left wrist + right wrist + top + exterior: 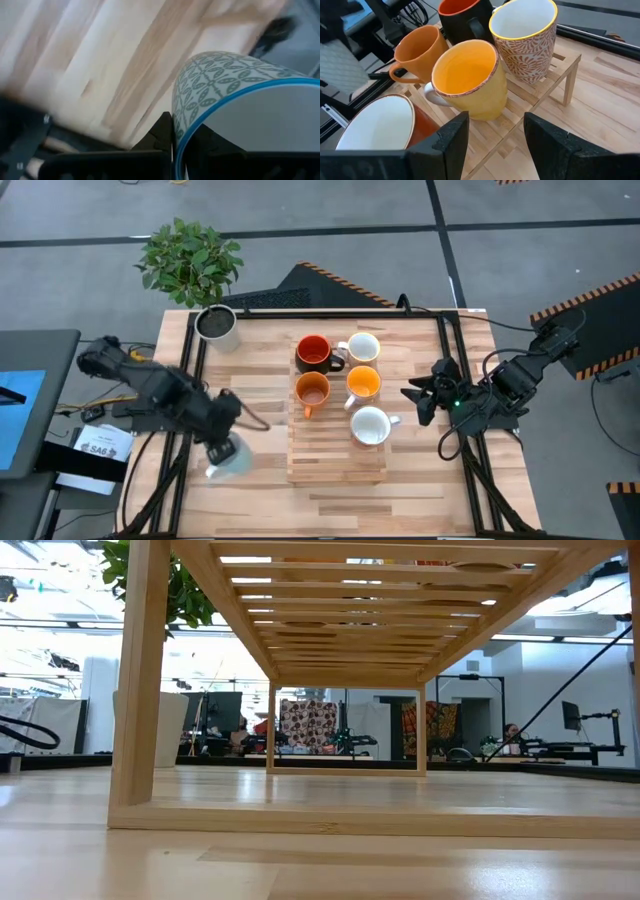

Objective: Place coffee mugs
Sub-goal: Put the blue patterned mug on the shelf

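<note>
Five mugs stand on the slatted wooden rack (335,462): a red one with a dark outside (313,352), a white one (362,346), two orange ones (313,388) (363,382), and a white one (370,425). The sixth mug (230,464) has a white inside, a blue rim and a green-patterned outside (225,80). My left gripper (224,446) is shut on it, left of the rack over the table. My right gripper (418,398) hangs open just right of the rack, facing the mugs (465,80) and touching nothing. My left gripper holds the patterned mug by its blue rim (176,146). One finger (161,131) is outside the wall and the other inside. The fingers slant down from the table's left side. The mug's base is clear of the table.
A pale pot of dark soil (216,324) stands at the table's far left corner, with a green plant (190,260) beyond it. In the low view the rack's slats (350,600) and legs (140,680) fill the picture. Bare wood lies near and right of the rack.
</note>
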You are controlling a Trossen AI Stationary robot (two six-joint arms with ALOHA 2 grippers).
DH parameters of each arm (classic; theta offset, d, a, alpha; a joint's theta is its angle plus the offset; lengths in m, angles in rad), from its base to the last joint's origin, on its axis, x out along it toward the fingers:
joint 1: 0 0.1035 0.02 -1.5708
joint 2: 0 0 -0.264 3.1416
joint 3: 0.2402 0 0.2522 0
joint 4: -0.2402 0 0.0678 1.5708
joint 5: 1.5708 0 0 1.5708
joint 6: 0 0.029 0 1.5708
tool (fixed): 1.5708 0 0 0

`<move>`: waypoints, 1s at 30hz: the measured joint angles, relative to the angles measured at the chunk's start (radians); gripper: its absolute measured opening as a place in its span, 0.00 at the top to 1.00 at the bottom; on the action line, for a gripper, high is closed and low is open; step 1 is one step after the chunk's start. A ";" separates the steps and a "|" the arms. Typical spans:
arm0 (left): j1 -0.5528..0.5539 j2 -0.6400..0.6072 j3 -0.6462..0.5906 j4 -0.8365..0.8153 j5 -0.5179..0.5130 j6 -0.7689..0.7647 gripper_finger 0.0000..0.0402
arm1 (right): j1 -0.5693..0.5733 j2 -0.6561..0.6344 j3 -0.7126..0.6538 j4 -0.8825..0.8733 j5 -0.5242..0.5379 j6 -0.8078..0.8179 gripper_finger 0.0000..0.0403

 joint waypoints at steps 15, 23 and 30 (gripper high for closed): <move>0.146 0.632 0.873 -0.195 -0.205 0.564 0.99 | -0.001 0.000 0.000 -0.001 -0.001 -0.005 0.47; 0.165 0.668 0.767 -0.159 -0.241 0.577 0.99 | -0.001 0.000 0.000 0.004 -0.001 -0.005 0.47; 0.170 0.664 0.768 -0.144 -0.267 0.616 0.92 | -0.003 0.000 0.000 0.004 -0.001 -0.007 0.47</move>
